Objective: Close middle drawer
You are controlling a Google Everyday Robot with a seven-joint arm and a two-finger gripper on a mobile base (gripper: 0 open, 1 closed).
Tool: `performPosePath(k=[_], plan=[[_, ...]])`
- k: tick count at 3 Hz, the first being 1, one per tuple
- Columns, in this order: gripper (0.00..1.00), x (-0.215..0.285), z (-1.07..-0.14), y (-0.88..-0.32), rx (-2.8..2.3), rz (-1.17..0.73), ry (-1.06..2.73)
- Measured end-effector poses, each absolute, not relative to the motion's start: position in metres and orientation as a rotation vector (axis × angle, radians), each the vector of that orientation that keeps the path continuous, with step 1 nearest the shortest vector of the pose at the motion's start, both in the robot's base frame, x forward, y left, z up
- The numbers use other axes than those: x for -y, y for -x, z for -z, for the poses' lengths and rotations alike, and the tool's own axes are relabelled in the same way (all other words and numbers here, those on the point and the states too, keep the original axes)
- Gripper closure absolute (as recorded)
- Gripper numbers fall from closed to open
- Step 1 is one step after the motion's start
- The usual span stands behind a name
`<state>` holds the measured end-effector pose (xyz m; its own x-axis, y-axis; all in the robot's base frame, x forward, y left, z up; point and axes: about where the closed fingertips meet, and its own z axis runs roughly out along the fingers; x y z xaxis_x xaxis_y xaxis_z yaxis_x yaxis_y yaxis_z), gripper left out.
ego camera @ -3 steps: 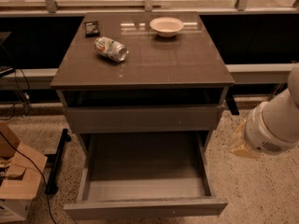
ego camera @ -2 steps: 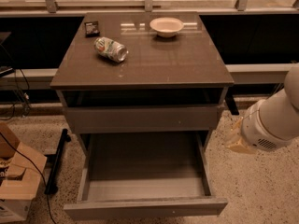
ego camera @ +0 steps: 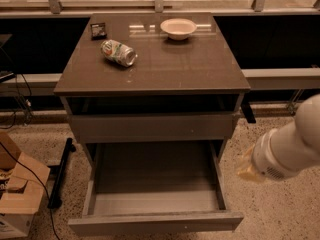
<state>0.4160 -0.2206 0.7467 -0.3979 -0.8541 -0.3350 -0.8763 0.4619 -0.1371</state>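
The middle drawer (ego camera: 155, 194) is pulled far out of the grey cabinet. Its long shallow tray is empty, and its low, plain front panel (ego camera: 156, 223) is nearest the camera. My gripper (ego camera: 246, 168) shows as a yellowish tip on the end of the white arm (ego camera: 290, 149). It hangs over the floor just right of the drawer's right side wall, about level with the middle of the tray and not touching it.
The drawer above (ego camera: 152, 127) stands slightly out under the cabinet top (ego camera: 200, 69). On the top lie a crushed can (ego camera: 119, 52), a white bowl (ego camera: 178, 28) and a small dark packet (ego camera: 98, 30). A cardboard box (ego camera: 17, 194) and cables are on the floor at left.
The arm and gripper have moved left and a little down, closer to the open drawer's right side. The drawer has not moved.
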Motion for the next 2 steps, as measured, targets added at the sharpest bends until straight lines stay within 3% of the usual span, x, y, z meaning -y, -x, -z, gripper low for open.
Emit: performPosePath(k=[2], plan=[[1.0,0.218,-0.641,-0.4,-2.421,-0.294,1.269]])
